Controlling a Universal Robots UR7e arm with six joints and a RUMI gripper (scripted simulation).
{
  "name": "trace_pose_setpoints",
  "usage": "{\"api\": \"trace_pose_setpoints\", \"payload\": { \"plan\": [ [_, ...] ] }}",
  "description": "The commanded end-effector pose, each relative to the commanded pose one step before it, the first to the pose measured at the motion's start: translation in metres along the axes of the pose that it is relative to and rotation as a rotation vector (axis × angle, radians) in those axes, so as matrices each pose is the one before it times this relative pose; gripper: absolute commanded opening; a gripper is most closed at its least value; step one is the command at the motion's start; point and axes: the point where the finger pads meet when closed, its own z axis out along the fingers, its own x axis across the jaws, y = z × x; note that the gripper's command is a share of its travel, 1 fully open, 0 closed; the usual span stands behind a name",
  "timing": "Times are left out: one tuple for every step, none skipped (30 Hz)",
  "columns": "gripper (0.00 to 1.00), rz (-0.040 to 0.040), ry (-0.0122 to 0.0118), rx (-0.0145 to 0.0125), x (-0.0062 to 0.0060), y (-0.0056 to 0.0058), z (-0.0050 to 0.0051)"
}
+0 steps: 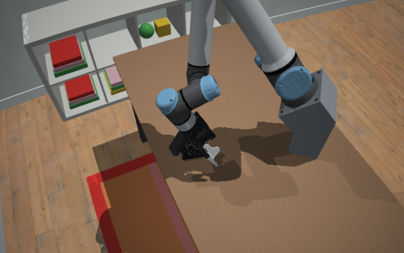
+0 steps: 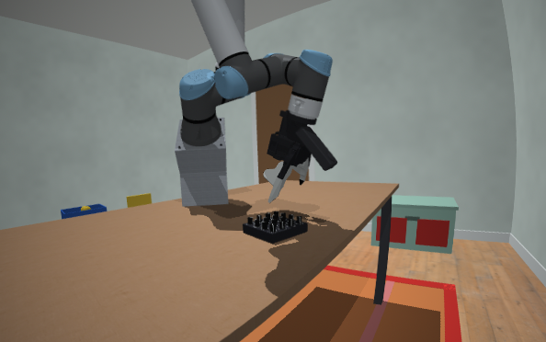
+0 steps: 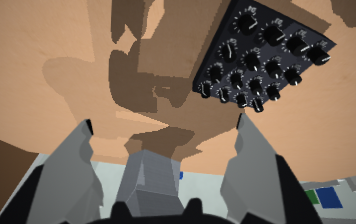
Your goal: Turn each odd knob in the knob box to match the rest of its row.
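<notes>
The black knob box [image 2: 277,227] lies flat on the brown table near its edge. It carries several small black knobs with white pointer marks. In the wrist view the knob box [image 3: 261,54] fills the upper right, seen at an angle. In the top view the knob box [image 1: 190,149] is mostly hidden under the wrist. My gripper [image 2: 286,184] hangs above the box, tilted, well clear of the knobs. Its grey fingers stand wide open with nothing between them. One fingertip [image 1: 211,154] shows beside the box.
The grey arm base [image 1: 307,112] stands on the table behind the box. A white shelf [image 1: 92,58] with coloured blocks is beyond the table. A red-edged floor zone [image 2: 368,308] and a table leg [image 2: 382,250] lie past the table edge. A teal cabinet [image 2: 418,222] stands farther off.
</notes>
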Motion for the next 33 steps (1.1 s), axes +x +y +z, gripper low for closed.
{"api": "trace_pose_setpoints", "payload": {
  "plan": [
    [1.00, 0.15200, 0.00928, 0.03587, 0.00616, -0.00624, -0.00086],
    [1.00, 0.03308, -0.00001, 0.00764, 0.00126, -0.00143, -0.00020],
    [1.00, 0.03307, -0.00021, 0.00764, 0.00122, -0.00144, -0.00021],
    [1.00, 0.03307, -0.00040, 0.00765, 0.00119, -0.00146, -0.00022],
    [1.00, 0.03306, -0.00060, 0.00764, 0.00115, -0.00147, -0.00023],
    [1.00, 0.03306, -0.00080, 0.00763, 0.00112, -0.00149, -0.00024],
    [1.00, 0.03305, -0.00099, 0.00762, 0.00108, -0.00150, -0.00025],
    [1.00, 0.03304, -0.00119, 0.00760, 0.00105, -0.00151, -0.00026],
    [1.00, 0.03304, -0.00139, 0.00758, 0.00101, -0.00152, -0.00027],
    [1.00, 0.00000, 0.00000, 0.00000, 0.00000, 0.00000, 0.00000],
    [1.00, 0.00000, 0.00000, 0.00000, 0.00000, 0.00000, 0.00000],
    [1.00, 0.04618, -0.00227, 0.01055, 0.00137, -0.00214, -0.00041],
    [1.00, 0.04559, -0.00262, 0.01035, 0.00128, -0.00213, -0.00042],
    [1.00, 0.04184, -0.00273, 0.00942, 0.00110, -0.00198, -0.00040],
    [1.00, 0.02980, -0.00213, 0.00667, 0.00074, -0.00142, -0.00030],
    [1.00, 0.03283, -0.00253, 0.00730, 0.00078, -0.00157, -0.00034],
    [1.00, 0.03306, -0.00275, 0.00729, 0.00075, -0.00159, -0.00035],
    [1.00, 0.03301, -0.00293, 0.00721, 0.00071, -0.00159, -0.00036],
    [1.00, 0.03299, -0.00312, 0.00714, 0.00067, -0.00160, -0.00037],
    [1.00, 0.03299, -0.00331, 0.00707, 0.00063, -0.00160, -0.00038],
    [1.00, 0.03298, -0.00350, 0.00699, 0.00059, -0.00161, -0.00039],
    [1.00, 0.03297, -0.00368, 0.00691, 0.00055, -0.00161, -0.00040],
    [1.00, 0.03297, -0.00387, 0.00682, 0.00051, -0.00161, -0.00042],
    [1.00, 0.03296, -0.00405, 0.00673, 0.00047, -0.00161, -0.00043],
    [1.00, 0.03295, -0.00423, 0.00663, 0.00043, -0.00161, -0.00044],
    [1.00, 0.03295, -0.00441, 0.00653, 0.00039, -0.00161, -0.00045],
    [1.00, 0.00000, 0.00000, 0.00000, 0.00000, 0.00000, 0.00000],
    [1.00, 0.00000, 0.00000, 0.00000, 0.00000, 0.00000, 0.00000],
    [1.00, 0.03761, -0.00525, 0.00732, 0.00040, -0.00183, -0.00052],
    [1.00, 0.03681, -0.00536, 0.00702, 0.00034, -0.00179, -0.00053],
    [1.00, 0.03601, -0.00545, 0.00673, 0.00028, -0.00175, -0.00053],
    [1.00, 0.03519, -0.00552, 0.00643, 0.00022, -0.00170, -0.00053],
    [1.00, 0.03436, -0.00557, 0.00614, 0.00017, -0.00166, -0.00053]
  ]
}}
